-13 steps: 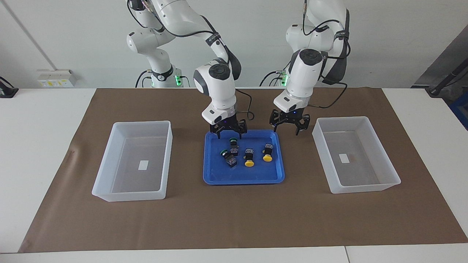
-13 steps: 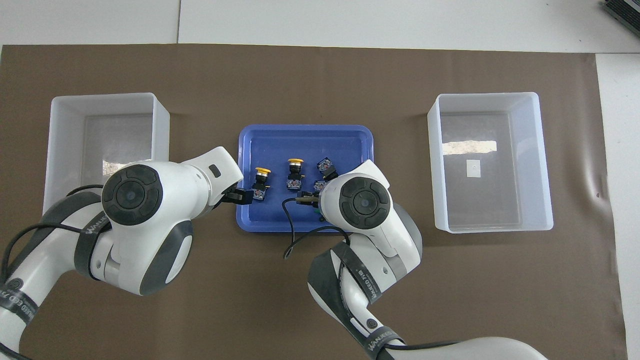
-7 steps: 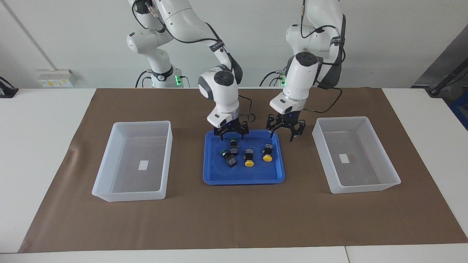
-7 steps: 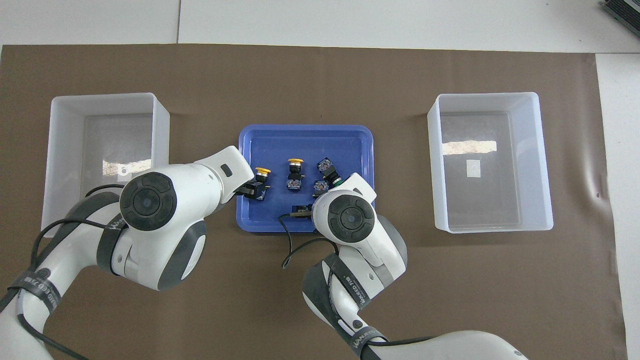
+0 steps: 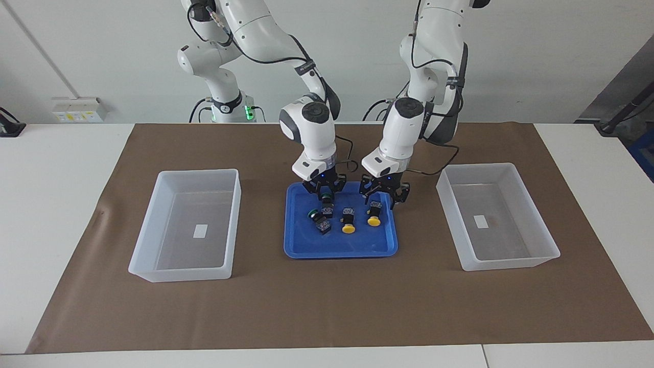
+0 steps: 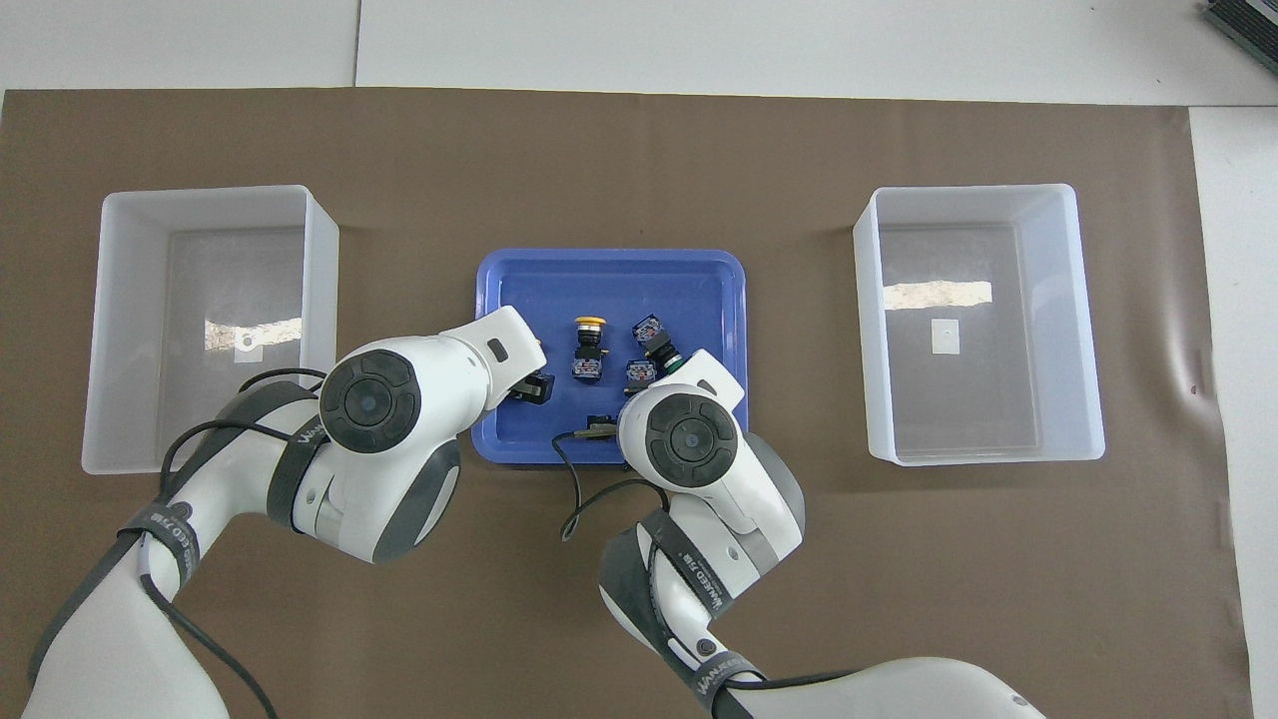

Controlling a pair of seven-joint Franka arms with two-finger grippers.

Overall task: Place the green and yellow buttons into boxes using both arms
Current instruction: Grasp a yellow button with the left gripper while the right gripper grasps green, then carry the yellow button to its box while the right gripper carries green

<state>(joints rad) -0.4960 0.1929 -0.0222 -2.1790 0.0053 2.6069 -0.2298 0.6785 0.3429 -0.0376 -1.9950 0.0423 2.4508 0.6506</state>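
Four buttons lie in the blue tray [image 5: 337,246]. One green button [image 5: 325,197] is nearest the robots, and a second green button [image 5: 313,215] lies beside it. One yellow button [image 5: 348,228] is mid-tray, and the other yellow button [image 5: 374,221] is toward the left arm's end. My right gripper [image 5: 323,194] is open and low over the nearest green button, fingers either side of it. My left gripper [image 5: 383,197] is open, just above that yellow button's black body. Both boxes [image 5: 199,173] [image 5: 480,166] hold only their labels.
The tray [image 6: 609,280] sits mid-mat between the two boxes [image 6: 205,192] [image 6: 968,190]. In the overhead view my wrists cover the tray's near edge and two of the buttons. Brown mat lies under everything.
Both grippers came down onto the tray. The left one moved in from the tray's edge to over the yellow button. The right one sank around the green button.
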